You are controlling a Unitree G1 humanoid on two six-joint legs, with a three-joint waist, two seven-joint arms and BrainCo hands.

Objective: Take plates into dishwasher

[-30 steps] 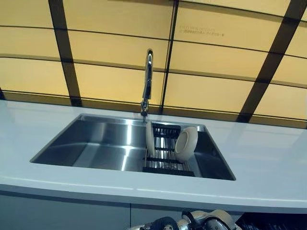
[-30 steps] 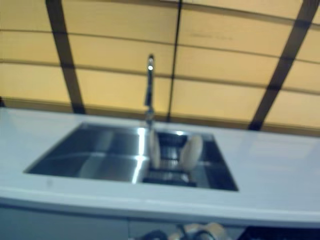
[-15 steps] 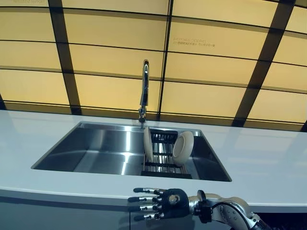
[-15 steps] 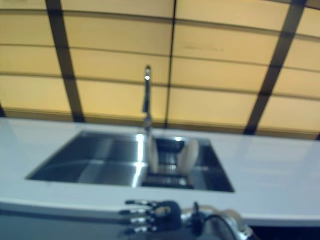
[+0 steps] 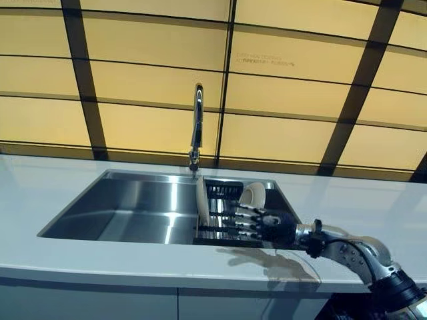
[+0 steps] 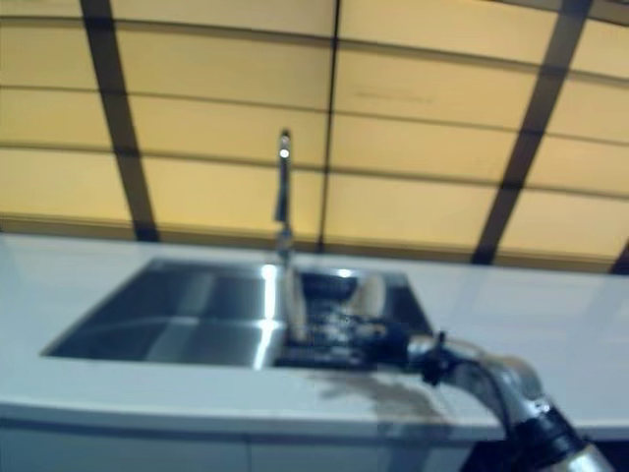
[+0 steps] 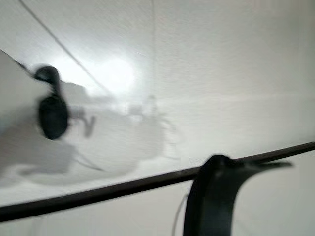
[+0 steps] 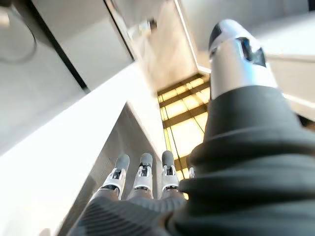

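A white plate [image 5: 200, 199] stands on edge in a dark dish rack [image 5: 222, 190] at the right end of the steel sink [image 5: 127, 208]. A second, rounder white dish [image 5: 252, 193] leans in the rack to its right. My right hand [image 5: 270, 224] hovers over the sink's front rim just before the rack. It is open, with straight fingers [image 8: 142, 177] pointing left, and holds nothing. It partly covers the rack's front and the lower part of the round dish. My left hand shows only in part, in the left wrist view.
A tall chrome faucet [image 5: 197, 123] rises behind the sink next to the rack. A white countertop [image 5: 87, 260] surrounds the sink, with a wide stretch on the right [image 5: 360, 207]. Yellow wall panels with dark strips stand behind.
My right hand has risen from below the counter's front edge to over the sink's front rim by the rack. The camera has also shifted.
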